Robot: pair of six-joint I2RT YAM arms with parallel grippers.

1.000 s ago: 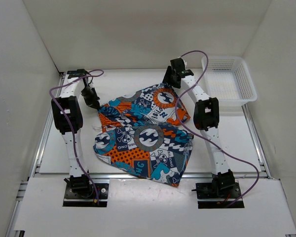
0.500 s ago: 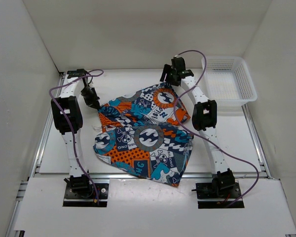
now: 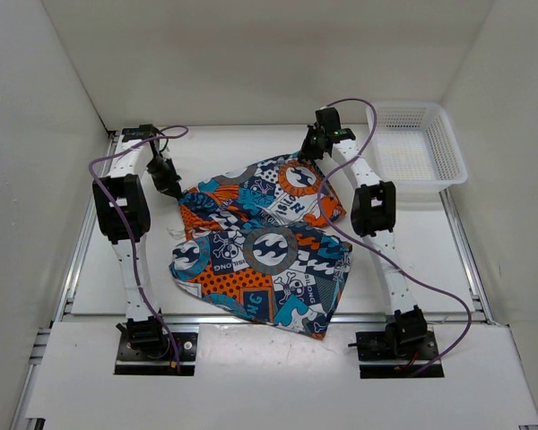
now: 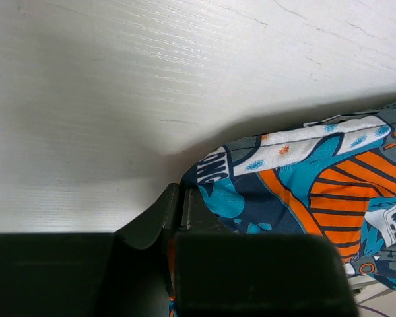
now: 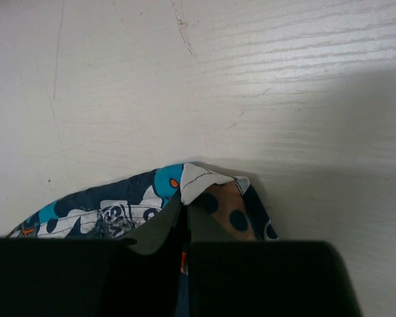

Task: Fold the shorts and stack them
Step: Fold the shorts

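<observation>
Between my two arms, on the white table, the shorts lay spread out and, by my reckoning, not yet folded, so the fold and the stacking were both left to do. Their patchwork of orange, teal and navy looked soft, rumpled along the far edge. My left gripper pinched the far left corner, and my right gripper was closed on the far right corner. A white basket stood off to the right.

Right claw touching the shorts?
Touching. Right wrist view: the right claw is pinched shut on a corner of the shorts.
</observation>
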